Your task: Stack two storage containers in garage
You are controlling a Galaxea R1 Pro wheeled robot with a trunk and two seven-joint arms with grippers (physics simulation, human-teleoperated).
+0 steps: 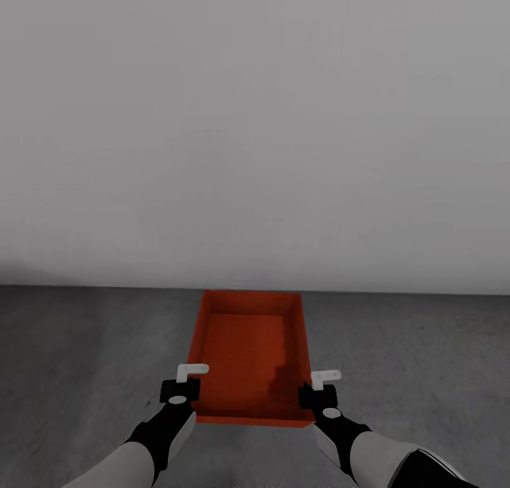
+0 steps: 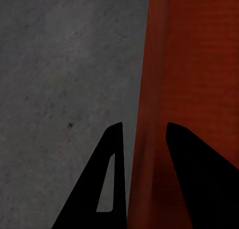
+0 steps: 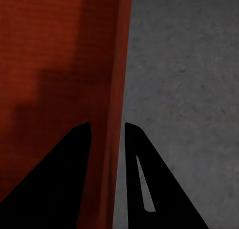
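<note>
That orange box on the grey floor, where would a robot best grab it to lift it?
By its two long side walls, from above. The storage container is open-topped with thin upright walls, so each gripper can straddle a rim: the left gripper on the left wall, the right gripper on the right, near the robot's end.

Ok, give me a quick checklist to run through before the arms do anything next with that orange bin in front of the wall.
1. Left gripper straddles a side wall of the storage container, one finger inside, one outside: ok.
2. Right gripper straddles the opposite wall the same way: ok.
3. Fingers clamped firmly on the walls: cannot tell.
4. Container on the grey concrete floor, or held just above it: cannot tell.
5. Container level and square to the white wall: ok.
6. Container empty inside: ok.
</note>
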